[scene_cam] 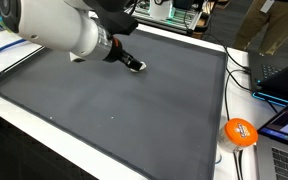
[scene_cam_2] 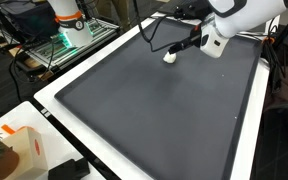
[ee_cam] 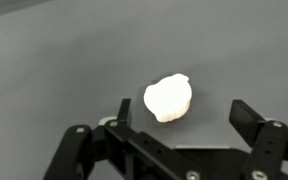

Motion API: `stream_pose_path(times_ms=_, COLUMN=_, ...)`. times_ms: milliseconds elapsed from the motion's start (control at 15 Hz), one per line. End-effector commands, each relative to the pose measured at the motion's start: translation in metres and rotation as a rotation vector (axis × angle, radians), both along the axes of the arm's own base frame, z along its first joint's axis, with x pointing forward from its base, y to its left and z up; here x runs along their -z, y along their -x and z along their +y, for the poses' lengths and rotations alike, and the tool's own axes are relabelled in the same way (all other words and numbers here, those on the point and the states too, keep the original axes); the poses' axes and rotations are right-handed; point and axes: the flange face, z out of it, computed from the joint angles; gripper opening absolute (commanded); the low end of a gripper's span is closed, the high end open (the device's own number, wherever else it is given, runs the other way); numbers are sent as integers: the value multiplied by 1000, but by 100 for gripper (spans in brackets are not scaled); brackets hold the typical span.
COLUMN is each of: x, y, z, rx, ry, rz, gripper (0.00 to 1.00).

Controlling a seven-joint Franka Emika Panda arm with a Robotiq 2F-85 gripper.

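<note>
The gripper [ee_cam: 184, 111] is hanging over a small white lump [ee_cam: 168, 98] with its jaws standing wide apart and gripping nothing. In the wrist view the lump is lying on the gray mat [ee_cam: 54, 70] in the gap between the two fingers [ee_cam: 124, 108], nearer to one finger than to the other and touching neither. In both exterior views the lump [scene_cam: 139, 67] [scene_cam_2: 170, 57] is sitting just beside the dark gripper [scene_cam: 130, 61] tip, near one edge of the mat [scene_cam: 114, 115] [scene_cam_2: 154, 115]. From these angles the fingertips may be hovering just off the mat or resting on it; I cannot tell which. A jar with an orange lid [scene_cam: 240, 131] is lying off the mat by its corner, well apart from the lump, and a laptop [scene_cam: 282, 76] is sitting beyond it. A cardboard box [scene_cam_2: 24, 150] is standing past another corner.
</note>
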Motion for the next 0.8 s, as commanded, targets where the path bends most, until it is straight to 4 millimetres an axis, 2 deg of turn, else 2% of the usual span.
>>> stream_pose_path(times_ms=0, x=-9, y=-6, z=-1, rx=47, ry=22, rz=-72, gripper=100)
stream_pose_path(times_ms=333, x=-14, y=-14, z=11, rx=52, ry=95, rz=-168, gripper=100)
stream_pose_path(times_ms=733, x=-4, y=-15, z=29, rx=30, ry=213, rz=-226, gripper=100)
